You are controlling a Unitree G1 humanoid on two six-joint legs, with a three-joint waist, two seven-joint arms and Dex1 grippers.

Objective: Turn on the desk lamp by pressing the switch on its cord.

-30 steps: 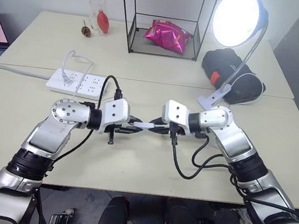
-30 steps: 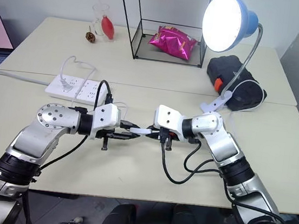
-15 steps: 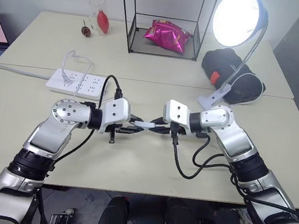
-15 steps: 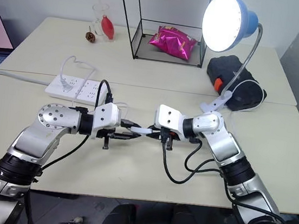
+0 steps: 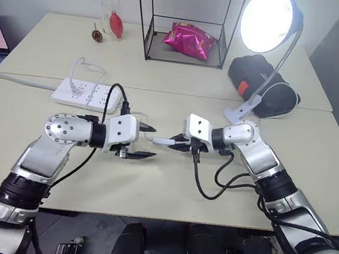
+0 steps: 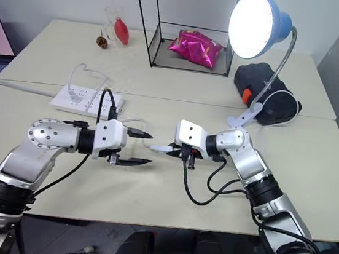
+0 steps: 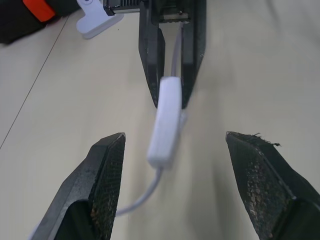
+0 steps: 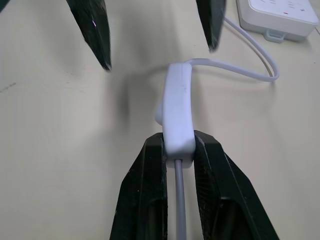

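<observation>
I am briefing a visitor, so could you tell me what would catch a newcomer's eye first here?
The lit desk lamp glares at the table's far right. At centre, the right claw pinches the white switch, while the left claw stands open just beside it.

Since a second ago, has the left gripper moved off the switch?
Yes. The left gripper has opened and drawn back toward the robot's left, nearer the power strip, leaving a gap to the switch, which the right gripper holds.
</observation>
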